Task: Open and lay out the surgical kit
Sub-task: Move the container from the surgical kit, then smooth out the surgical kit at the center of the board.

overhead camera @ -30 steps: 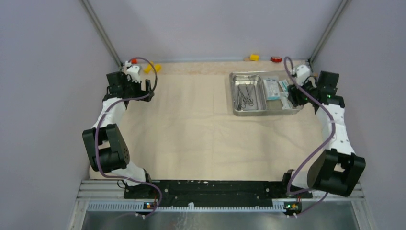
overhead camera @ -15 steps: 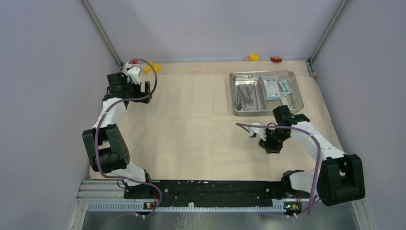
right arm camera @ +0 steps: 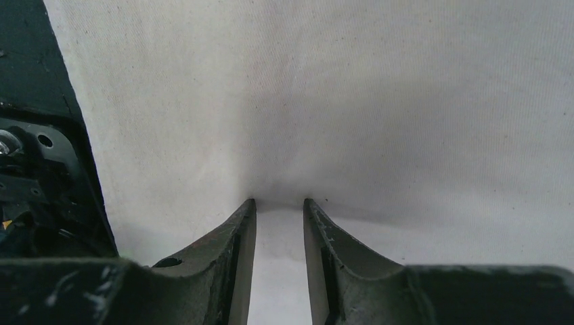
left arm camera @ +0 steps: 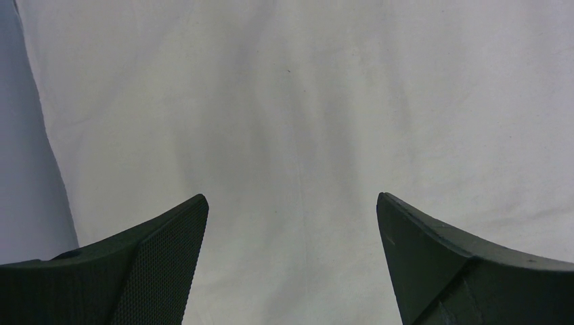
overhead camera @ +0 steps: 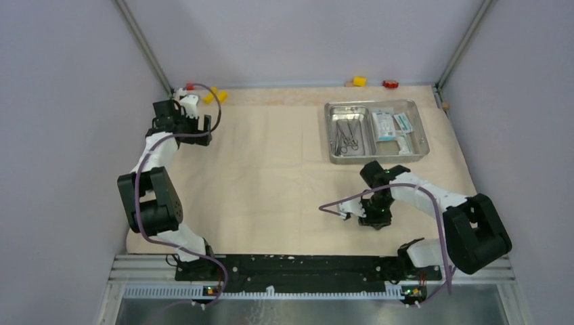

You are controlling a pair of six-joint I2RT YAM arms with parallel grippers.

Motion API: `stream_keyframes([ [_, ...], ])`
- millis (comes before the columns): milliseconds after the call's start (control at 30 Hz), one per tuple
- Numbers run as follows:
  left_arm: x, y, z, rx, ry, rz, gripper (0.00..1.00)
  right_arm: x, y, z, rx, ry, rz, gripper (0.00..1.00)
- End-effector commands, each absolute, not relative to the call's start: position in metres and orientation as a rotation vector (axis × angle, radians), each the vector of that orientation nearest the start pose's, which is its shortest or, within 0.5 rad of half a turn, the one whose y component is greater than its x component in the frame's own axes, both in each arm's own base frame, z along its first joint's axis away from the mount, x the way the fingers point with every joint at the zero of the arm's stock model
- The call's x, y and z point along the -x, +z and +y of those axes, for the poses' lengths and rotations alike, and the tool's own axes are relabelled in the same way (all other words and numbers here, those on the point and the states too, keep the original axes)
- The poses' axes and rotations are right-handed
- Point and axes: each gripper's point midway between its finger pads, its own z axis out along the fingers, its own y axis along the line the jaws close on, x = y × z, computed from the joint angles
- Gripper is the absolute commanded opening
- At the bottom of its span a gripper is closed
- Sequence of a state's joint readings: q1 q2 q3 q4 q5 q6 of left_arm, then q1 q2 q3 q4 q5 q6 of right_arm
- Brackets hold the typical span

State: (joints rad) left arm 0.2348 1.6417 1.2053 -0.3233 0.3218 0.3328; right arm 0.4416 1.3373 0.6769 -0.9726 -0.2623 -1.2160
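The beige cloth wrap (overhead camera: 271, 176) lies spread flat over the table. At its back right stands the steel tray (overhead camera: 420, 132), holding thin metal instruments (overhead camera: 346, 137) in its left half and white-and-teal packets (overhead camera: 392, 123) in its right half. My right gripper (overhead camera: 374, 219) points down at the cloth in front of the tray. In the right wrist view its jaws (right arm camera: 279, 201) stand a narrow gap apart, tips touching the cloth (right arm camera: 338, 101). My left gripper (overhead camera: 203, 128) hovers wide open over the cloth's back left part (left arm camera: 291, 101), holding nothing.
A yellow block (overhead camera: 359, 81) and a red block (overhead camera: 390, 84) lie at the back edge behind the tray. Another yellow piece (overhead camera: 215, 95) sits by the left gripper. Grey walls close in both sides. The arm bases' black rail (overhead camera: 304, 265) runs along the near edge.
My right arm swung from the tray's right side down to the cloth in front of it, and its jaws narrowed. The left arm shifted only slightly.
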Motion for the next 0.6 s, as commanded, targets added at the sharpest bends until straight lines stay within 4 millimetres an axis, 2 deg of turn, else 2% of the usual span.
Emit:
stream_keyframes([
  [0,-0.447,0.148,0.067,-0.274,-0.030,2.239,0.99,-0.120,0.008,0.071,2.434,0.448,2.032,0.31],
  [300,-0.453,0.147,0.080,-0.267,0.042,2.263,0.99,-0.109,0.005,0.075,2.641,0.525,1.924,0.29],
  [433,-0.454,0.142,0.085,-0.273,0.073,2.284,0.99,-0.105,0.008,0.080,2.707,0.530,1.850,0.29],
  [567,-0.457,0.140,0.093,-0.275,0.114,2.299,0.99,-0.104,0.013,0.075,2.793,0.536,1.809,0.29],
])
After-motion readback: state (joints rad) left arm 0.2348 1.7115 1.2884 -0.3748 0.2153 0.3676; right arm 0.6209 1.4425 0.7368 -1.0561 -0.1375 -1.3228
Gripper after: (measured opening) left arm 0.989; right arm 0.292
